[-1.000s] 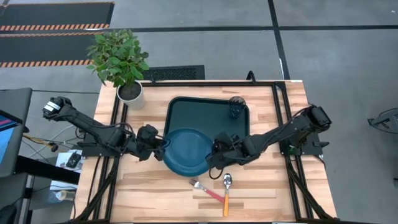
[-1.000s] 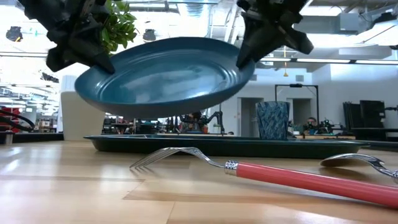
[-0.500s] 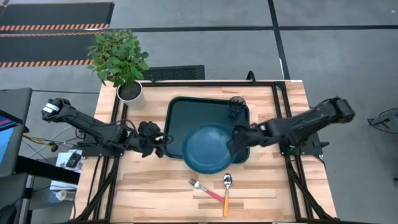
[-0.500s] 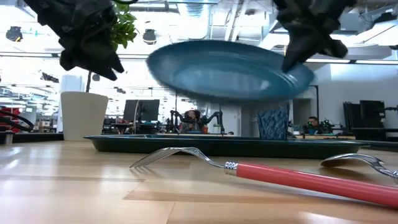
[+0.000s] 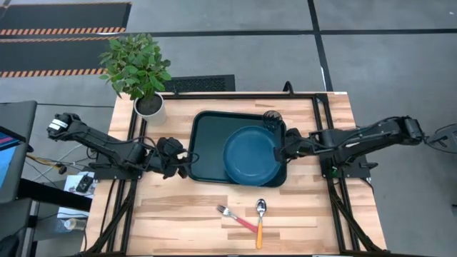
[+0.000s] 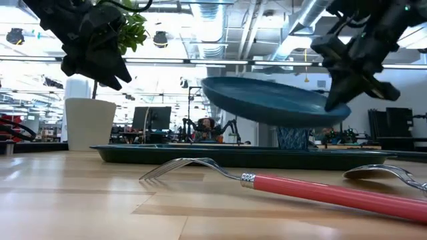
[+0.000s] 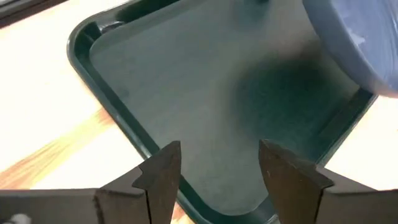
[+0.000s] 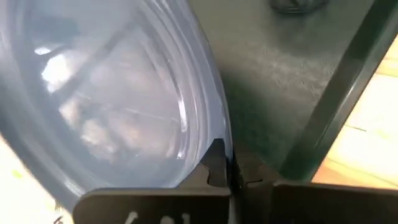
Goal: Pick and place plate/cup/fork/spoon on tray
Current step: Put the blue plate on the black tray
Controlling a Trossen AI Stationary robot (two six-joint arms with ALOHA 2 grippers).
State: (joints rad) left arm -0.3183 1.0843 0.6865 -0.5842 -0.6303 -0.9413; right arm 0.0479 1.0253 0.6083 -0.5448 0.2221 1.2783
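Observation:
The blue plate [image 5: 250, 155] hangs over the right half of the dark green tray [image 5: 207, 143], with my right gripper [image 5: 280, 151] shut on its right rim. My left gripper [image 5: 187, 158] stands open at the tray's left edge, nothing between its fingers [image 7: 163, 171]. The dark cup [image 5: 271, 121] stands upright in the tray's far right corner. The red-handled fork [image 5: 235, 218] and the orange-handled spoon [image 5: 260, 221] lie flat on the wooden table near its front edge. My right gripper pinches the plate's raised rim [image 8: 221, 134] between its two fingers, at the plate's right side. The fingers come steeply down from the table's right. The plate [image 6: 273, 100] is lifted clear above the tray, tilted with its free left edge higher than the held edge.
A white pot with a green plant [image 5: 146, 100] stands at the table's far left corner. Bare wood lies between the tray's near lip and the cutlery. Black frame rails [image 5: 325, 128] run along both sides of the table.
My left gripper has let go of the plate's left rim and stays by the tray's left edge. My right gripper has carried the plate toward the table's right and far edge, from over the tray's near lip to above its right half, still clear of it.

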